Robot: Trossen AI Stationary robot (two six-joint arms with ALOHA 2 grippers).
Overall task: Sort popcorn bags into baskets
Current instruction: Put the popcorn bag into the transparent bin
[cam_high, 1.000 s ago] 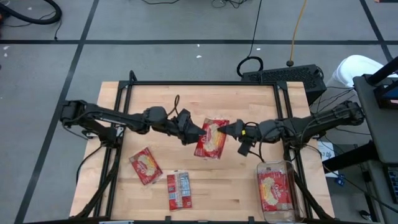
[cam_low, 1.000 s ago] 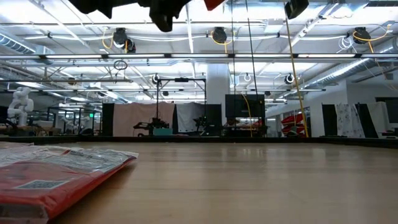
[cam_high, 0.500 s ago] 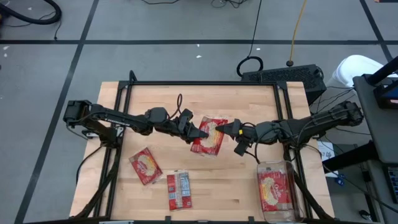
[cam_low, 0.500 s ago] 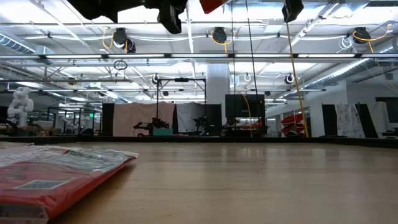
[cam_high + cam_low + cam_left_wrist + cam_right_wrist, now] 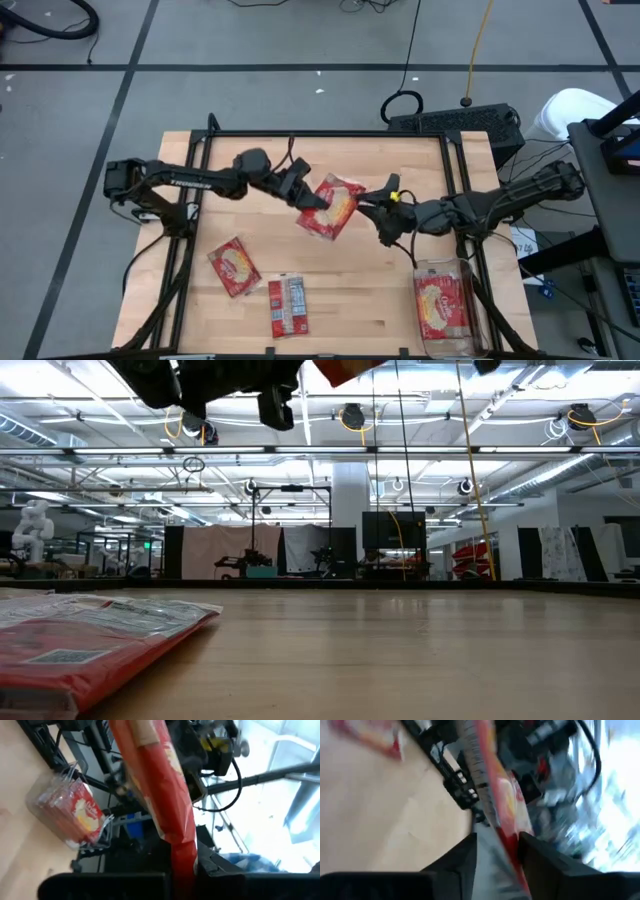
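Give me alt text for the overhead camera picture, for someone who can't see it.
Above a wooden table, the left gripper holds a red popcorn bag in mid-air, and the right gripper is at the bag's other edge, fingers parted. Two more bags lie on the table at front left, and another sits in a clear bin at front right.

Pale matt wood table (image 5: 380,290), glossy packets (image 5: 235,266)

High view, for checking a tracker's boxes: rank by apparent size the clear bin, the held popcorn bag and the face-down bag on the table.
1. clear bin, clearly largest.
2. held popcorn bag, raised nearer the camera, so its lead is unsure.
3. face-down bag, close to the held one.
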